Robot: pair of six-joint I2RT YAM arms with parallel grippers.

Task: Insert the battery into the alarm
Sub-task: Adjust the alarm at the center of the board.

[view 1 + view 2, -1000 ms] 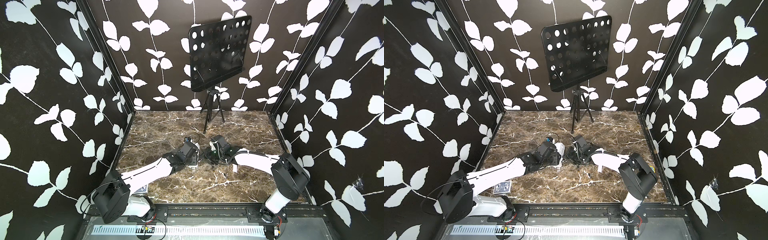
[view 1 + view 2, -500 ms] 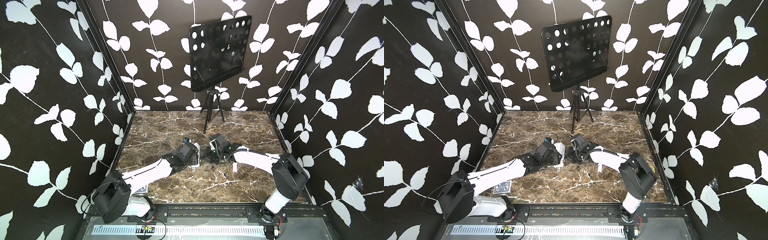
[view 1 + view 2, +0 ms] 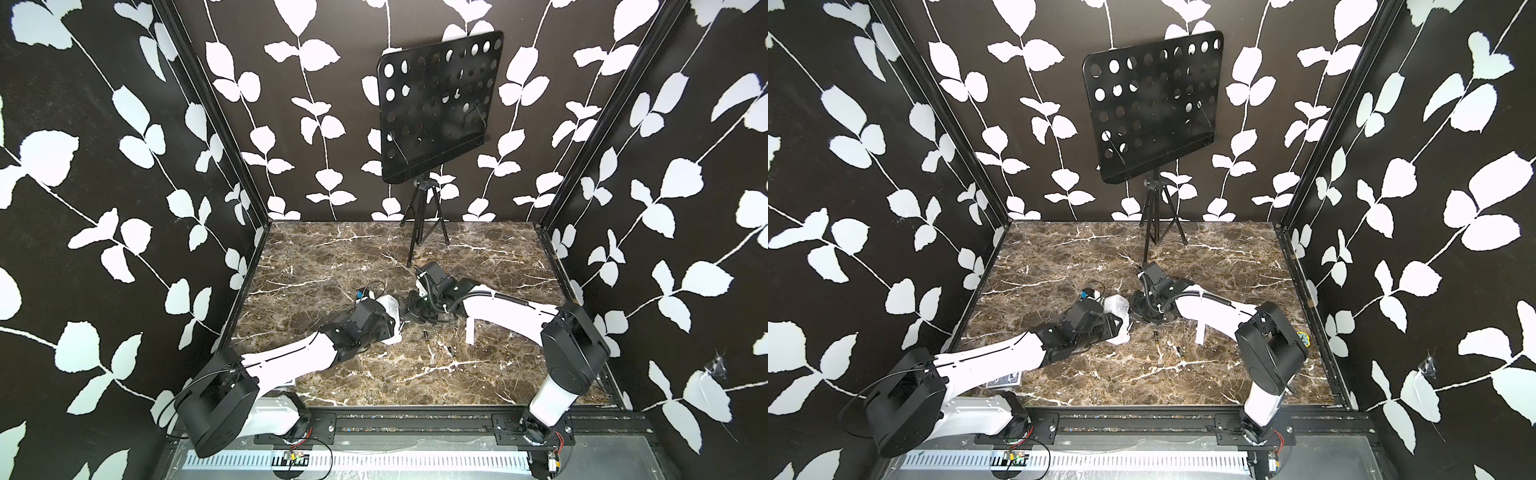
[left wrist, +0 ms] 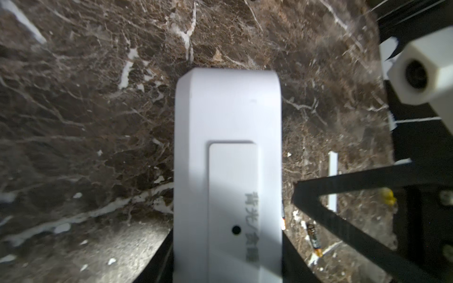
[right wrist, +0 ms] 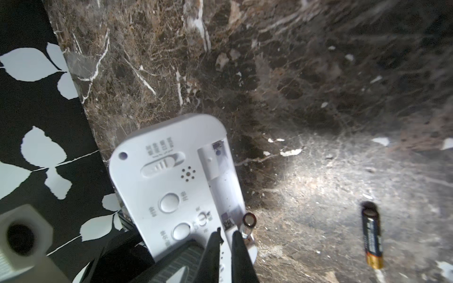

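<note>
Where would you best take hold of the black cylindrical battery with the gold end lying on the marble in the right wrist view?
I would grip the black cylindrical battery at mid-length, coming down from above with the jaws across its width. It lies flat on its side on the brown marble table, with bare marble along both long sides, so the round flanks are free.

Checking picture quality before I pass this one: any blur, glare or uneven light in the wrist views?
Left wrist: alarm glares white, crossed by a slanting shadow, print blurred. Right wrist: bright pool on the table, loose battery soft.
</note>
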